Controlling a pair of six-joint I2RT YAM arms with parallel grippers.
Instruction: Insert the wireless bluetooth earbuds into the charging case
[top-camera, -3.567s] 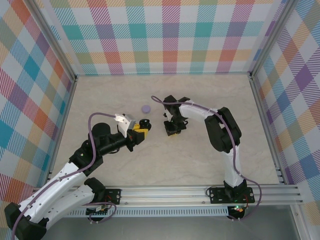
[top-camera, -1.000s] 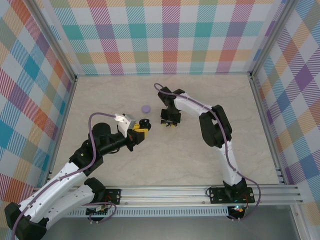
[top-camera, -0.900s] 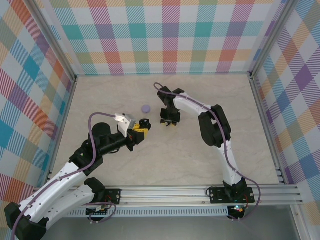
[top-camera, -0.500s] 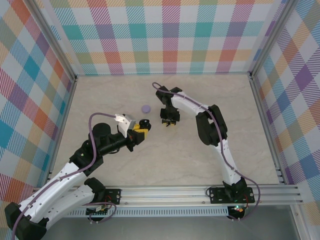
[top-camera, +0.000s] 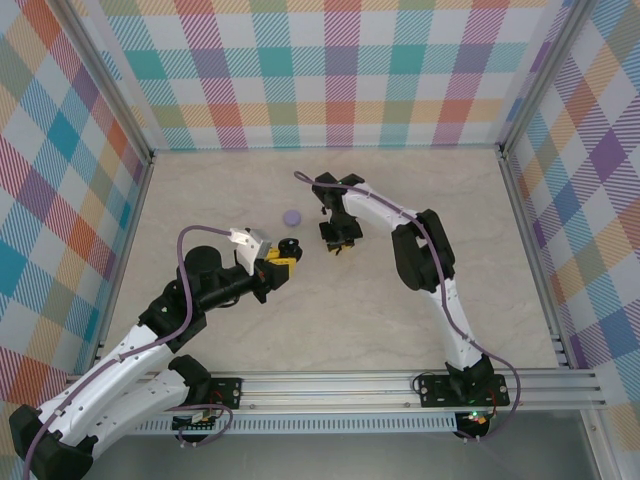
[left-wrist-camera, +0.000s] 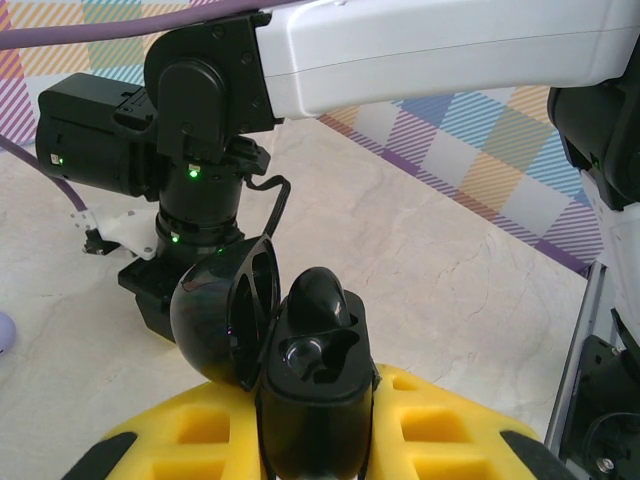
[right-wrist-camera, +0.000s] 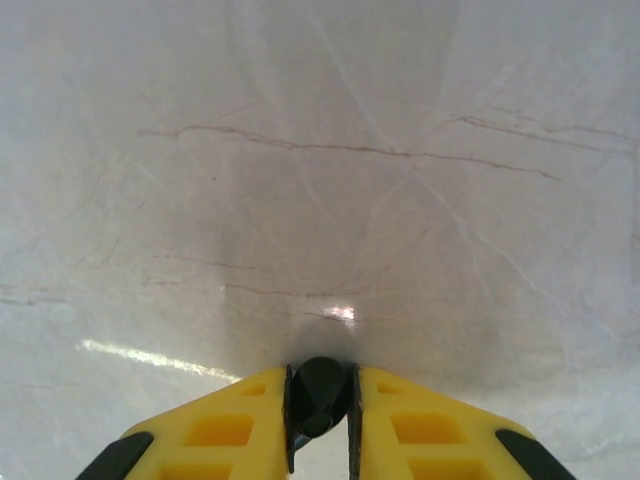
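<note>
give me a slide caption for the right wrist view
Close-up: right gripper pinching a black earbud between its yellow fingers over the marble tabletop.

The whole table (top-camera: 330, 330) is seen by the top external camera, which is placed high above and behind the arm bases (top-camera: 455, 385) and is tilted downward. The bases are shown at the bottom edge, the checked walls (top-camera: 340, 70) at the top and sides. The left wrist camera is mounted close behind the left gripper (left-wrist-camera: 315, 430) and is pointed low across the table at the right arm (left-wrist-camera: 200, 130), shown large in the upper half. The charging case (left-wrist-camera: 315, 350) clamped before it is shared with the top view, near the centre. The right wrist camera is aimed almost straight down, very near the table. The right gripper (right-wrist-camera: 320, 402), closed on a black earbud (right-wrist-camera: 320, 385), is cut by the bottom edge.
</note>
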